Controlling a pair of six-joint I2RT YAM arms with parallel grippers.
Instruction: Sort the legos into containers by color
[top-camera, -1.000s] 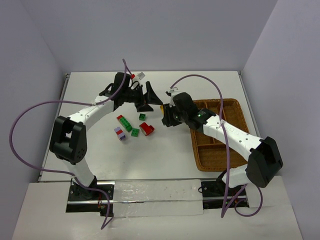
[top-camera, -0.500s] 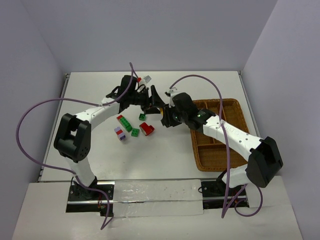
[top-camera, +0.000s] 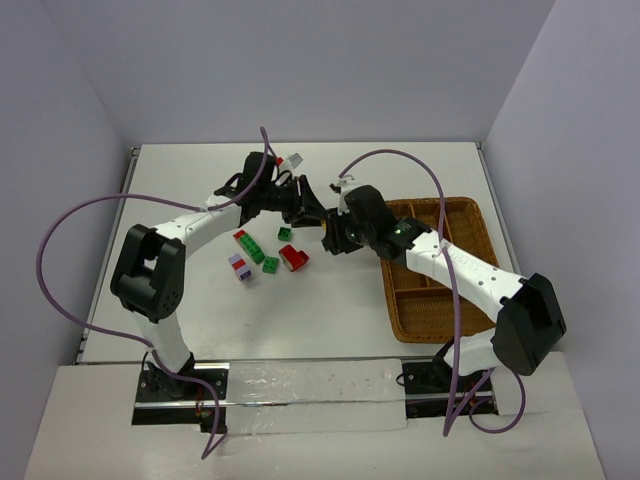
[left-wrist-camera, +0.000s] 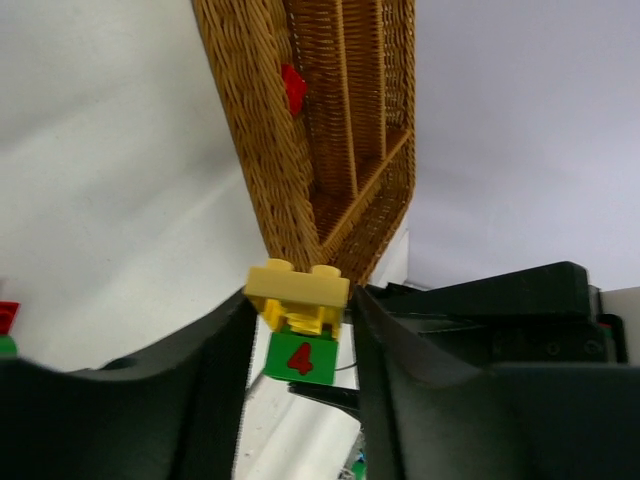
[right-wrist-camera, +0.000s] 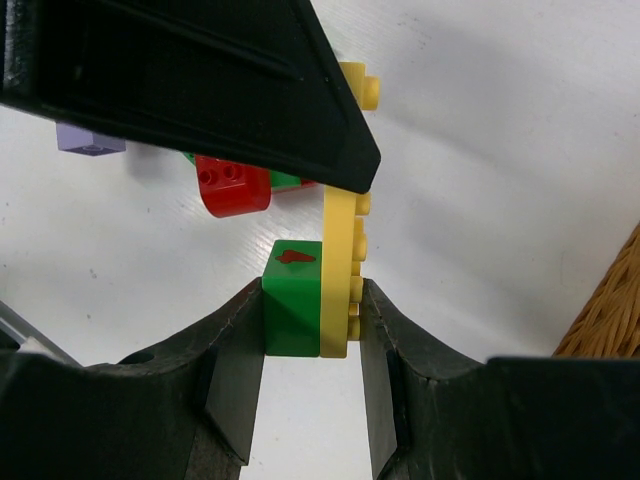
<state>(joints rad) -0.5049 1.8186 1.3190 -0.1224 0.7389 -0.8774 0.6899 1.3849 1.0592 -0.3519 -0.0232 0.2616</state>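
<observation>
- Top view: the left end effector (top-camera: 316, 210) and the right end effector (top-camera: 329, 238) meet tip to tip over the middle of the table (top-camera: 300, 320). What sits between them is too small to tell here. Bare table lies on the near side. The loose legos (top-camera: 270, 264) lie just left of the tips, and the wicker tray (top-camera: 472, 228) sits along the right edge, under the right arm.
- Left wrist view: the left fingers are clenched on the yellow top of a yellow-green stack (left-wrist-camera: 297, 300) (its green block carries a red "4"). Beyond it is the tray, with a red brick (left-wrist-camera: 292, 88) in one compartment — seen in no other view.
- Right wrist view: the right fingers grasp the same stack, one pad on green and the other on yellow. The left's dark finger overlaps the yellow's upper part. Below on the table lie a red arched lego (right-wrist-camera: 232, 185) and a purple lego (right-wrist-camera: 90, 140).
</observation>
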